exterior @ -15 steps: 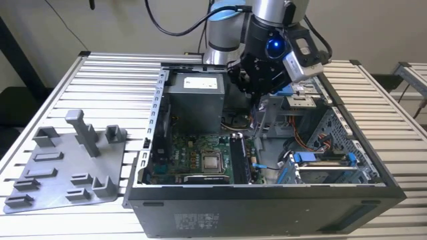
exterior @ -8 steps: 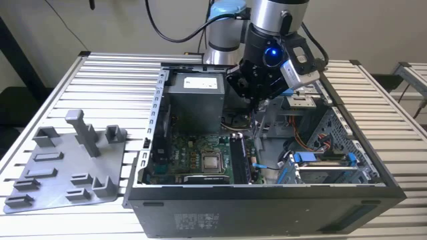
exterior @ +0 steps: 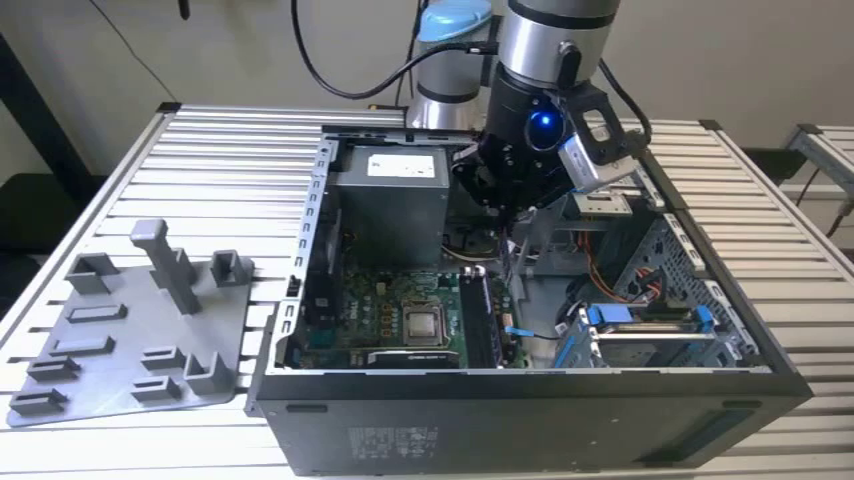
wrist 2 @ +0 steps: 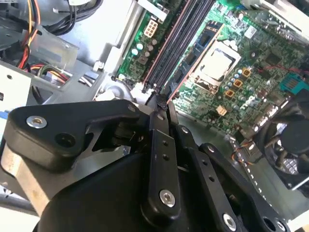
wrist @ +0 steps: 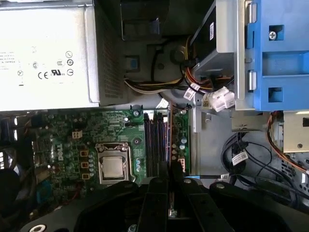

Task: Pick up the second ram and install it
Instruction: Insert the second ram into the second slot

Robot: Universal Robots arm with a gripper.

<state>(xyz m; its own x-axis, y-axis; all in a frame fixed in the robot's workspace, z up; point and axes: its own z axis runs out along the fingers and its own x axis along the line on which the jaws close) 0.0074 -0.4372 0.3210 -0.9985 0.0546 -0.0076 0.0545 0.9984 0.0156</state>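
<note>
Looked mid-install: held second ram pinched edge-on in gripper, fingers pressed onto it, just above memory slots. Called for squaring w/ a free slot, prob. before any straight push down.

Bench: slatted aluminium table, spreading below the gripper and out to both sides of it. Plain pale wall beyond the gripper, past the table's far edge, evenly lit. Second slatted table well off to the exterior view's right of the gripper, a gap between the two. Dark shape off the opposite edge, kind unclear. Bright glare on the slats nearest the camera.
</note>
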